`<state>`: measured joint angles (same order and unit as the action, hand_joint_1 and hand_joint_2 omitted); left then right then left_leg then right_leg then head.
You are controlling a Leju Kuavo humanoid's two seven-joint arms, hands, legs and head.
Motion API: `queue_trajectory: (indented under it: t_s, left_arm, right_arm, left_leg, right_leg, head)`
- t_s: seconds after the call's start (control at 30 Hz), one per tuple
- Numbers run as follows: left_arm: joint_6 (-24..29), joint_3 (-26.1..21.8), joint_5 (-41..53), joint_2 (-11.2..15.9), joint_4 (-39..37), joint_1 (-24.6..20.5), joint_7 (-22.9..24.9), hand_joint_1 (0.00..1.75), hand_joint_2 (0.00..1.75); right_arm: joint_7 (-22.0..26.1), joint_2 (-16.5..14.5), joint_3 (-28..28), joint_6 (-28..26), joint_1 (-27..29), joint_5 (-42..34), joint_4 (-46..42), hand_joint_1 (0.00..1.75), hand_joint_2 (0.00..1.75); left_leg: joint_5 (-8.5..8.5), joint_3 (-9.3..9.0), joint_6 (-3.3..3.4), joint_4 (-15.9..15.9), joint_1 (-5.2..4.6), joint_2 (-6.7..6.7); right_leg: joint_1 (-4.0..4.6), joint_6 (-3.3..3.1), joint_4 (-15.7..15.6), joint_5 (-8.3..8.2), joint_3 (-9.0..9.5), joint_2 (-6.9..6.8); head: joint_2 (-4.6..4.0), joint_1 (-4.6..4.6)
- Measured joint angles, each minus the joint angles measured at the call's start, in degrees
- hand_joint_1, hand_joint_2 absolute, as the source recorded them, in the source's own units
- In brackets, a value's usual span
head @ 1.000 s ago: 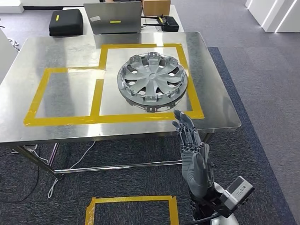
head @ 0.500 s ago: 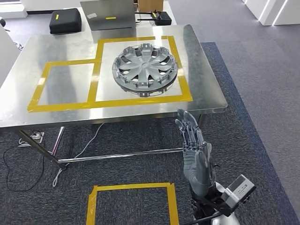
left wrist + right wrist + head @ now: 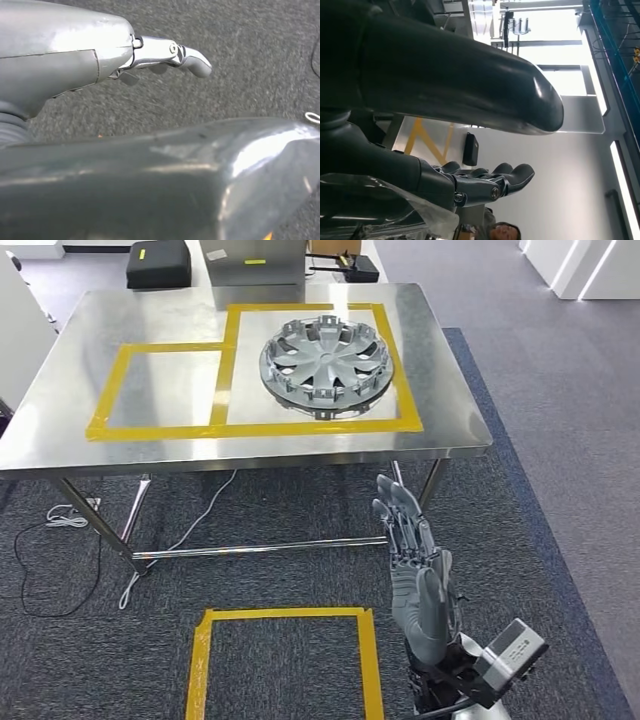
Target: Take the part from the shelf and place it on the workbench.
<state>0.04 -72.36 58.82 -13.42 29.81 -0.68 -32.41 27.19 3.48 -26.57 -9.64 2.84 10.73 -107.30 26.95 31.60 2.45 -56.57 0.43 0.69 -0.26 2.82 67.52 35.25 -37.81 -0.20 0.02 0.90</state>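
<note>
Wheel cover (image 3: 325,356), the part, lies flat on my workbench (image 3: 445,390) inside the larger yellow tape outline (image 3: 317,426), so I judge the placing done. My right hand (image 3: 413,565) is raised in front of the table edge, fingers spread and holding nothing, well apart from the cover. My left hand (image 3: 113,55) hangs over the grey carpet (image 3: 245,55); whether its fingers are spread or curled, I cannot tell
</note>
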Motion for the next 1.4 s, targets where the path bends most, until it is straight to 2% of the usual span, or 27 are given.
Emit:
queue_trajectory:
  t_s: [0.03,0.07,0.1,0.13,0.2,0.23,0.3,0.37,0.4,0.43,0.5,0.53,0.57,0.6,0.63,0.7,0.77,0.83,0.9,0.97,1.03,1.07,1.13,1.2,1.27,1.33,1.4]
  left_arm:
    - [0.0,0.0,0.0,0.0,0.0,0.0,0.0,0.0,0.0]
    - [0.0,0.0,0.0,0.0,0.1,0.0,0.0,0.0,0.0]
    - [0.0,0.0,0.0,-0.1,0.1,0.0,0.0,0.0,0.0]
    - [0.0,0.0,0.0,-0.1,0.1,0.0,0.0,0.0,0.0]
    - [0.0,0.0,0.0,-0.2,0.1,0.0,0.0,0.0,0.0]
    - [0.0,0.0,0.0,-0.3,0.1,0.0,0.0,0.0,0.0]
    - [0.0,0.0,0.0,-0.4,0.1,0.1,0.0,0.0,0.0]
    - [0.0,-0.1,0.0,-0.4,0.1,0.2,0.0,0.0,0.0]
    - [0.0,-0.1,0.0,-0.4,0.1,0.3,0.0,0.0,0.0]
    - [0.0,-0.1,0.0,-0.4,0.1,0.4,0.0,0.0,0.0]
    - [0.0,-0.1,0.0,-0.6,0.2,0.5,0.1,0.0,0.0]
    - [-0.1,-0.1,0.0,-0.6,0.3,0.6,0.2,0.0,0.0]
    - [-0.2,-0.1,0.0,-0.6,0.5,0.6,0.3,0.0,0.0]
    - [-0.4,-0.1,0.0,-0.6,0.8,0.6,0.4,0.0,0.0]
    - [-0.6,-0.1,0.0,-0.7,1.1,0.6,0.5,0.0,0.0]
    - [-0.9,-0.2,0.0,-0.8,1.6,0.5,0.5,0.0,0.0]
    - [-1.0,-0.3,0.0,-1.1,2.1,0.5,0.5,0.0,0.0]
    - [-1.2,-0.5,0.0,-1.4,2.5,0.6,0.7,0.0,0.0]
    - [-1.4,-0.6,0.1,-1.7,2.9,0.7,0.8,0.0,0.0]
    - [-1.8,-0.6,0.1,-2.0,3.4,0.7,1.0,0.0,0.0]
    - [-2.3,-0.8,0.1,-2.2,4.1,0.7,1.2,0.0,0.0]
    - [-2.6,-0.9,0.1,-2.3,4.5,0.7,1.4,0.0,0.0]
    - [-3.0,-1.1,0.2,-2.7,5.0,0.7,1.5,0.0,0.0]
    - [-3.1,-1.3,0.3,-3.0,5.4,0.7,1.5,0.0,0.0]
    - [-3.1,-1.4,0.5,-3.3,5.8,0.8,1.5,0.0,0.0]
    - [-3.2,-1.5,0.6,-3.4,6.1,0.8,1.5,0.0,0.0]
    - [-3.2,-1.7,0.7,-3.5,6.4,0.8,1.5,0.0,0.0]
  right_arm:
    - [0.0,0.0,0.0,0.0,0.1,0.0,0.0,0.0,0.0]
    - [0.0,0.0,0.0,0.0,0.2,0.0,0.0,0.0,0.0]
    - [0.0,0.0,0.0,0.0,0.2,0.0,0.0,0.0,0.0]
    - [0.0,0.0,0.0,0.0,0.3,0.0,0.0,0.0,0.0]
    - [0.0,0.0,0.1,0.0,0.2,0.0,0.0,0.0,0.0]
    - [0.0,0.0,0.1,0.0,0.2,0.0,-0.1,0.0,0.0]
    - [0.0,0.0,0.1,0.0,0.2,0.0,-0.3,0.0,0.0]
    - [0.1,0.0,0.1,0.0,0.2,0.0,-0.4,0.0,0.0]
    - [0.1,0.0,0.1,0.0,0.2,0.0,-0.4,0.0,0.0]
    - [0.0,0.0,0.1,0.0,0.2,0.0,-0.4,0.0,0.0]
    - [0.0,0.0,0.1,0.0,0.3,0.0,-0.4,0.0,0.0]
    - [0.0,0.0,0.1,0.0,0.3,0.0,-0.4,0.0,0.0]
    - [0.0,0.0,0.1,0.1,0.3,-0.1,-0.4,0.0,0.0]
    - [0.0,0.0,0.1,0.1,0.3,-0.1,-0.4,0.0,0.0]
    - [0.0,0.0,0.1,0.2,0.3,-0.2,-0.4,0.0,0.0]
    - [0.0,0.0,0.1,0.3,0.3,-0.2,-0.5,0.0,0.0]
    - [0.0,0.0,0.1,0.3,0.3,-0.2,-0.6,0.0,0.0]
    - [0.0,0.0,0.1,0.3,0.2,-0.3,-0.7,0.0,0.0]
    - [0.0,0.0,0.1,0.4,0.2,-0.3,-0.7,0.0,0.0]
    - [0.0,0.0,0.1,0.4,0.2,-0.4,-0.7,0.0,0.0]
    - [0.0,0.0,0.1,0.4,0.2,-0.4,-0.7,0.0,0.0]
    - [-0.1,0.0,0.1,0.4,0.2,-0.4,-0.7,0.0,0.0]
    - [-0.2,0.0,0.1,0.4,0.2,-0.5,-0.7,0.0,0.0]
    - [-0.2,0.0,0.1,0.4,0.0,-0.5,-0.7,0.0,0.0]
    - [-0.2,0.0,0.1,0.4,-0.2,-0.5,-0.8,0.0,0.0]
    - [-0.2,0.0,0.1,0.4,-0.3,-0.5,-0.8,0.0,0.0]
    - [-0.2,0.0,0.1,0.4,-0.5,-0.5,-0.8,0.0,0.0]
  left_leg:
    - [-0.74,0.97,0.01,0.0,-0.05,0.02]
    - [-1.51,2.0,-0.03,-0.1,-0.11,0.05]
    - [-2.21,2.92,-0.11,-0.2,-0.15,0.08]
    - [-2.88,3.76,-0.23,-0.2,-0.18,0.09]
    - [-4.14,4.94,-0.57,-0.3,-0.31,0.06]
    - [-4.79,5.34,-0.81,-0.4,-0.41,0.05]
    - [-6.12,5.8,-1.35,-0.3,-0.47,0.06]
    - [-6.8,6.27,-1.99,0.0,-0.35,0.0]
    - [-5.61,6.66,-2.38,-0.7,-0.29,-0.07]
    - [-3.19,7.21,-2.72,-2.5,-0.21,-0.17]
    - [3.41,8.5,-3.24,-9.7,0.03,-0.25]
    - [5.5,8.95,-3.41,-13.6,0.11,-0.25]
    - [6.0,8.87,-3.52,-16.3,0.16,-0.25]
    - [5.3,8.12,-3.59,-17.3,0.19,-0.25]
    - [3.82,6.31,-3.6,-15.8,0.25,-0.25]
    - [2.09,0.85,-3.51,-8.5,0.3,-0.35]
    - [2.74,-2.96,-3.05,-2.2,0.16,-0.59]
    - [3.04,-3.28,-2.34,-0.8,-0.06,-0.72]
    - [2.2,-2.64,-1.41,-0.6,0.01,-0.46]
    - [1.17,-1.55,-0.51,-0.4,0.08,-0.2]
    - [0.09,-0.11,-0.13,-0.4,-0.16,-0.14]
    - [-0.47,0.65,-0.06,-0.4,-0.33,-0.1]
    - [-1.55,2.06,0.01,-0.5,-0.68,-0.06]
    - [-2.5,3.02,-0.06,-0.6,-1.0,-0.1]
    - [-3.48,3.61,-0.39,-0.6,-1.15,-0.11]
    - [-4.63,4.13,-0.97,-0.5,-0.99,-0.06]
    - [-4.22,4.85,-1.61,-0.9,-0.86,-0.18]
  right_leg:
    - [-0.02,0.14,3.3,1.39,-0.48,0.0]
    - [-0.02,0.23,5.6,1.52,-0.36,0.01]
    - [-0.02,0.22,5.9,0.27,0.66,0.0]
    - [-0.01,0.1,4.1,-1.55,2.73,0.0]
    - [0.07,-0.38,-4.3,-3.61,9.28,0.0]
    - [0.12,-0.65,-8.9,-3.38,12.45,0.01]
    - [0.36,-1.09,-14.2,-2.51,15.46,0.05]
    - [0.31,-1.71,-14.4,-3.27,14.33,-0.02]
    - [0.2,-2.21,-14.3,-3.91,13.64,-0.1]
    - [0.05,-2.64,-14.3,-4.62,12.86,-0.2]
    - [0.03,-3.17,-14.0,-5.89,11.32,-0.33]
    - [0.05,-3.19,-13.7,-6.47,10.52,-0.39]
    - [0.06,-3.15,-13.3,-7.01,9.61,-0.42]
    - [0.04,-3.08,-12.8,-7.47,8.67,-0.44]
    - [0.01,-2.96,-12.2,-7.84,7.58,-0.44]
    - [0.02,-2.59,-11.0,-8.35,5.72,-0.4]
    - [0.14,-2.02,-10.2,-8.9,4.53,-0.41]
    - [0.14,-1.38,-10.1,-9.66,4.09,-0.44]
    - [0.02,-0.72,-9.4,-8.76,3.49,-0.31]
    - [-0.07,-0.2,-5.0,-4.43,1.79,-0.1]
    - [-0.09,0.02,2.5,0.36,-0.27,-0.03]
    - [-0.08,-0.01,5.3,1.17,-0.63,-0.02]
    - [0.03,-0.42,5.2,-0.88,1.42,-0.01]
    - [0.37,-1.46,-2.3,-3.91,6.95,0.04]
    - [0.73,-2.23,-10.4,-4.19,12.16,0.08]
    - [1.01,-2.3,-13.5,-3.93,13.56,0.11]
    - [0.78,-2.65,-13.9,-5.01,12.49,-0.05]
  head:
    - [0.0,0.02]
    - [0.0,0.03]
    - [0.0,0.05]
    - [0.0,0.05]
    - [0.0,0.08]
    - [0.0,0.07]
    - [0.0,0.05]
    - [0.0,0.03]
    - [0.0,-0.06]
    - [0.0,-0.22]
    - [0.0,-0.48]
    - [0.0,-0.51]
    - [0.0,-0.51]
    - [0.0,-0.52]
    - [0.0,-0.53]
    - [0.0,-0.54]
    - [0.0,-0.5]
    - [0.0,-0.46]
    - [0.0,-0.42]
    - [0.0,-0.16]
    - [0.0,0.06]
    - [0.0,0.1]
    - [0.0,0.11]
    - [0.0,0.09]
    - [0.0,0.05]
    - [0.0,0.06]
    - [0.0,0.1]
